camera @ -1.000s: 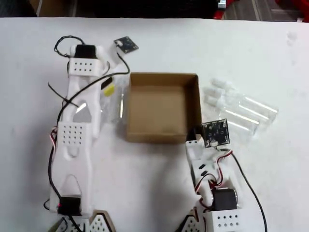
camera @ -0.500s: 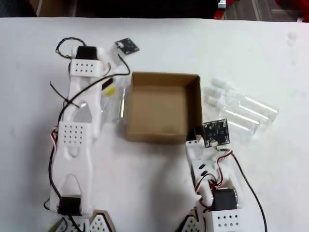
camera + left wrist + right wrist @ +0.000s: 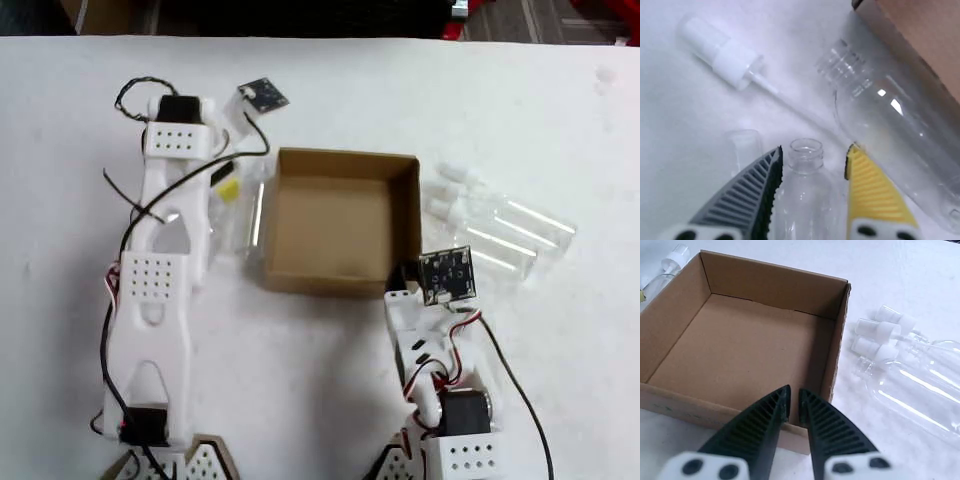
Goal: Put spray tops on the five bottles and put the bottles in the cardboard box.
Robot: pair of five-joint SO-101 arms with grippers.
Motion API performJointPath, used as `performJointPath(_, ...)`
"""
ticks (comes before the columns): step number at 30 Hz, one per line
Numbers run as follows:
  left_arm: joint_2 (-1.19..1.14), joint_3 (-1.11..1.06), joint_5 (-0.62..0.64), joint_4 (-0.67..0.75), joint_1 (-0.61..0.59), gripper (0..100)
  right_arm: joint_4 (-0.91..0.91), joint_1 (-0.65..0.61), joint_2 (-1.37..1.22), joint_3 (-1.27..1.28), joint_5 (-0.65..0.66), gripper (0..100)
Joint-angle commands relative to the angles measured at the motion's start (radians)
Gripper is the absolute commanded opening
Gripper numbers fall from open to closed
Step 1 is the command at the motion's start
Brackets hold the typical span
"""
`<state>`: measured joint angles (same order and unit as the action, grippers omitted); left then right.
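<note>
White table (image 3: 320,90) with the open cardboard box (image 3: 345,157) at its centre and nothing inside it. The left arm stretches toward the far side, and its left gripper (image 3: 815,149) sits just left of the box. The grey and yellow fingers press the sides of a small uncapped bottle (image 3: 805,185) and appear to grasp it below the open neck. A loose spray top (image 3: 722,50) with a trailing dip tube lies on the table near that neck. A larger bottle (image 3: 890,115), also without a top, lies against the box's left wall. The right gripper (image 3: 794,390) hovers at the near right corner of the box, its fingers drawn almost together on nothing. A group of uncapped bottles (image 3: 910,375) and loose spray tops lies on the table just right of the box.

The step in hand is probably fitting the top to the held bottle. To do it well:
- Keep the left grasp firm and the neck steady.
- Take the spray top by its head, not by the tube.
- Thread the dip tube through the mouth before seating the collar squarely.
- Route the right arm around the box, since the top lies well apart from it.
</note>
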<state>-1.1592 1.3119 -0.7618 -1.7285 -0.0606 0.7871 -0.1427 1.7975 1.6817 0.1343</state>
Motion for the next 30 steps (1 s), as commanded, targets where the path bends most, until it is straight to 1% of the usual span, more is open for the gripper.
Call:
performJointPath(1,0.008,-0.037,-0.012,0.054,0.002,20,-0.007,0.016,0.002,0.009,0.000,1.9)
performJointPath(6,0.012,-0.034,-0.011,0.055,-0.001,16,-0.007,0.016,0.002,0.009,0.000,1.9)
performJointPath(10,0.010,-0.040,-0.049,0.054,-0.002,13,-0.007,0.016,0.002,0.009,0.000,1.9)
performJointPath(14,0.021,-0.029,-0.052,-0.011,0.001,2,-0.007,0.016,0.002,0.009,0.000,1.9)
performJointPath(17,0.044,-0.003,-0.046,-0.051,-0.004,4,-0.007,0.015,0.002,0.009,0.000,1.9)
performJointPath(19,0.073,0.015,-0.035,-0.058,-0.016,3,-0.007,0.015,0.002,0.009,0.000,1.9)
performJointPath(23,0.193,0.014,0.129,-0.061,-0.038,2,-0.007,0.016,0.002,0.009,0.000,1.9)
performJointPath(30,0.516,0.012,0.385,-0.063,-0.030,2,-0.007,0.016,0.002,0.009,0.000,1.9)
